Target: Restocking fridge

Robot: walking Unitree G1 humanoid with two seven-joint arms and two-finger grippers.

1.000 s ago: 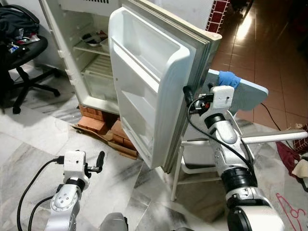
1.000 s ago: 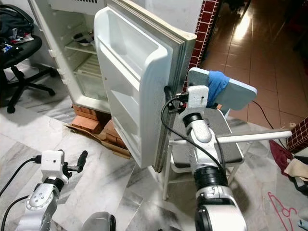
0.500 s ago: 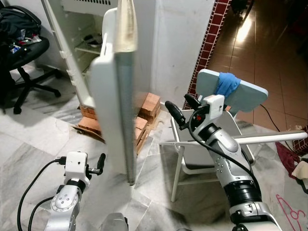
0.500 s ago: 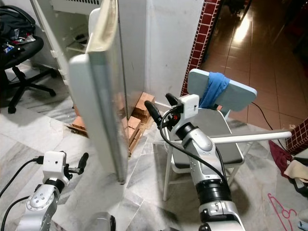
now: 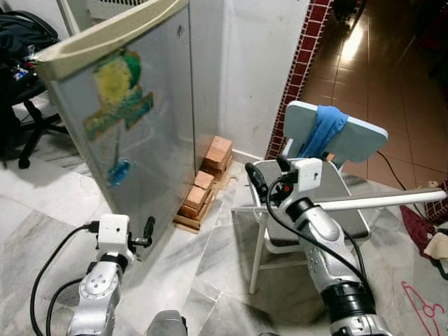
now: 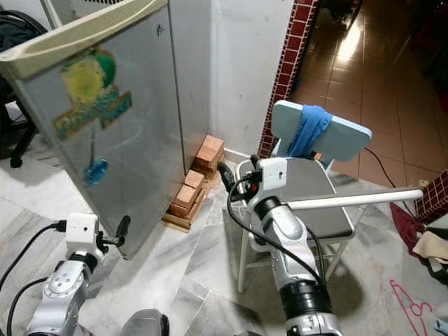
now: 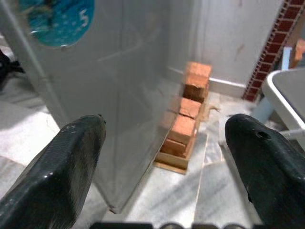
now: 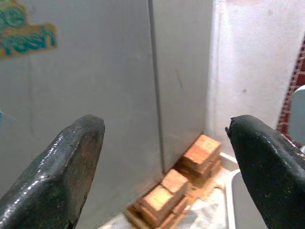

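You are looking down at a fridge door [image 5: 133,119] that fills the upper left of the left eye view, its grey outer face turned toward you with a yellow and green sticker [image 5: 119,91] and a small blue one [image 5: 117,172] below it. The door stands swung most of the way toward shut, so only a sliver of the fridge's inside can be seen over its top — you cannot check any shelf or door bin, or what is in them.

Judging by this, the step in hand is closing the fridge at the end of restocking. The next move calls for a gentle push on the door's outer face until it seats, keeping clear of the stacked bricks [image 5: 206,189] on the floor at the centre of the frame.

The right tool [image 5: 262,178] is raised at centre right, in front of a grey chair [image 5: 350,210] draped with a blue cloth [image 5: 327,129]; its fingers are spread wide and hold nothing, pointing toward the door and the bricks. The left tool [image 5: 147,231] sits low at lower left, just beside the door's bottom edge, also spread wide and empty.

An office chair [image 5: 21,77] stands at the far upper left. A white rod [image 5: 385,199] crosses the right edge.
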